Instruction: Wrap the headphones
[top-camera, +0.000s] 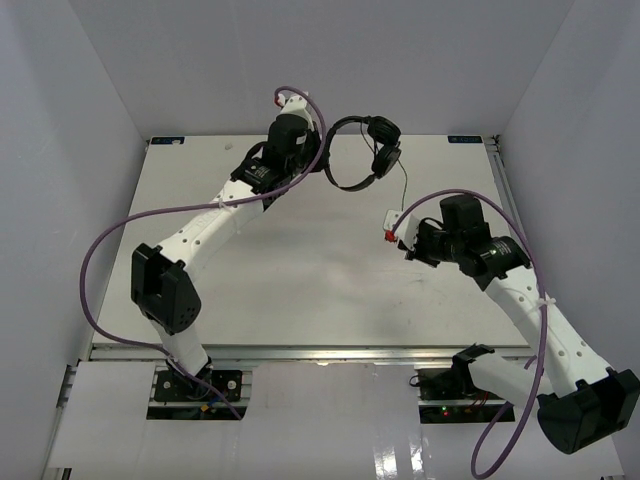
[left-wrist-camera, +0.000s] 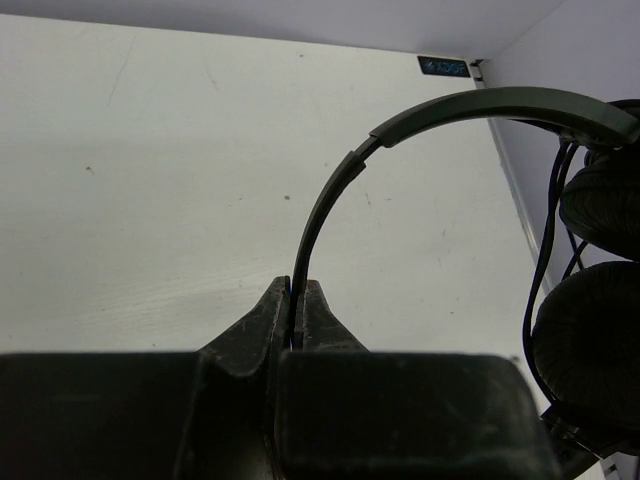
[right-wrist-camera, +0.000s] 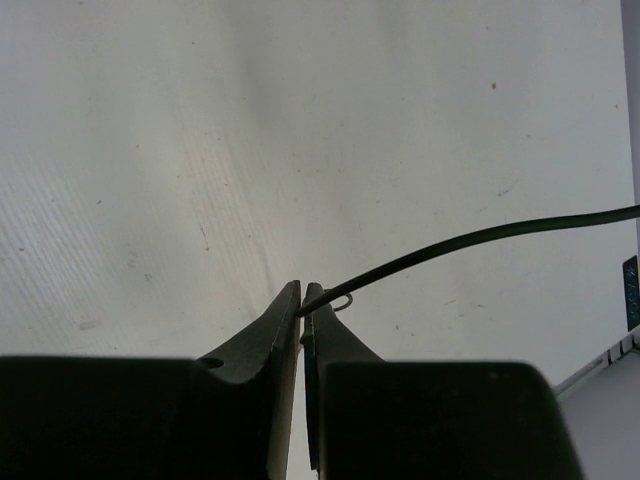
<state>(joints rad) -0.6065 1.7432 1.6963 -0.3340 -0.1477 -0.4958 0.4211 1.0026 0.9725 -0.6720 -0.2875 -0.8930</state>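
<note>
The black headphones (top-camera: 383, 145) hang above the far middle of the table. My left gripper (top-camera: 322, 166) is shut on the thin headband (left-wrist-camera: 330, 195), which rises from between the jaws (left-wrist-camera: 296, 286) and arcs right to the two round earcups (left-wrist-camera: 590, 340), stacked close together. The thin black cable (top-camera: 404, 195) runs from the earcups down to my right gripper (top-camera: 398, 232). In the right wrist view the right gripper (right-wrist-camera: 302, 290) is shut on the cable (right-wrist-camera: 480, 238) near its end, and the cable stretches away to the right above the table.
The white table (top-camera: 300, 270) is walled in white on the left, back and right. A metal rail (top-camera: 505, 190) runs along its right edge. A small blue label (left-wrist-camera: 443, 67) sits at the far right corner. Purple robot cables (top-camera: 100, 250) loop beside both arms.
</note>
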